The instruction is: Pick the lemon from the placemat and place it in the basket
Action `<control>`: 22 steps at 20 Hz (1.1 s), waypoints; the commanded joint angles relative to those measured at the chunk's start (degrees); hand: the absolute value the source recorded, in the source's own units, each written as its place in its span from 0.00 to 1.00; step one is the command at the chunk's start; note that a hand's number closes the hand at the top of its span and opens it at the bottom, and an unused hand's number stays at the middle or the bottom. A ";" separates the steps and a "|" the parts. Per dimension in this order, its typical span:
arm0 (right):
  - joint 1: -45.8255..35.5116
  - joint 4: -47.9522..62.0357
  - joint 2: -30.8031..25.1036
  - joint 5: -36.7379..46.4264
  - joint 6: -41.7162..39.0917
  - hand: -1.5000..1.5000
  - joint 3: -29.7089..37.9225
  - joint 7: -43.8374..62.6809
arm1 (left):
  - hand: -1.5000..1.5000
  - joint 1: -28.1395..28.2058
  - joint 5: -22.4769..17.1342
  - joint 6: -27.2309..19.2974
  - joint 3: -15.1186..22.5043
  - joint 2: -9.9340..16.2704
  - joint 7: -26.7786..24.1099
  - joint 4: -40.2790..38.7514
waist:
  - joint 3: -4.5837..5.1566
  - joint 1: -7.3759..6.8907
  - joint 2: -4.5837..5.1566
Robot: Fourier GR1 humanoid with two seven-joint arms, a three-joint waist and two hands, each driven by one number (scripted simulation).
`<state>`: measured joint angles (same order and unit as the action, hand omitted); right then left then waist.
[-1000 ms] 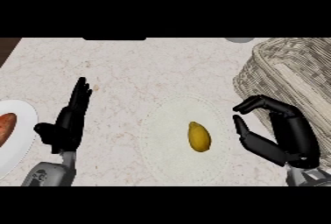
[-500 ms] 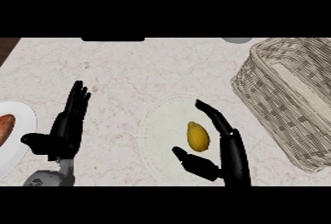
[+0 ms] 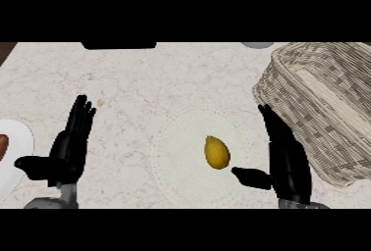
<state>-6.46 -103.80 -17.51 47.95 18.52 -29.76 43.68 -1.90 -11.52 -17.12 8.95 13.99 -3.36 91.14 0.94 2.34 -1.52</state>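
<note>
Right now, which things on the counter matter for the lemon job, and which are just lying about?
Part of the job:
lemon, on the placemat
basket, at the right
right hand, open beside the lemon

Lying about:
white plate at the left edge, with something reddish on it
left hand, open, resting
dark object at the far edge
</note>
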 commanded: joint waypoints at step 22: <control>-17.14 -10.89 14.24 -2.21 -44.95 0.00 -0.48 41.45 | 0.50 4.07 1.78 -0.55 3.04 -1.55 1.79 6.50 | -0.81 -2.16 0.95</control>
<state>-22.34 -113.37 -5.59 45.43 -17.19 -30.45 69.78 0.20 -10.69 -16.70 10.43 13.39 -2.21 95.59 0.22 0.08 -0.45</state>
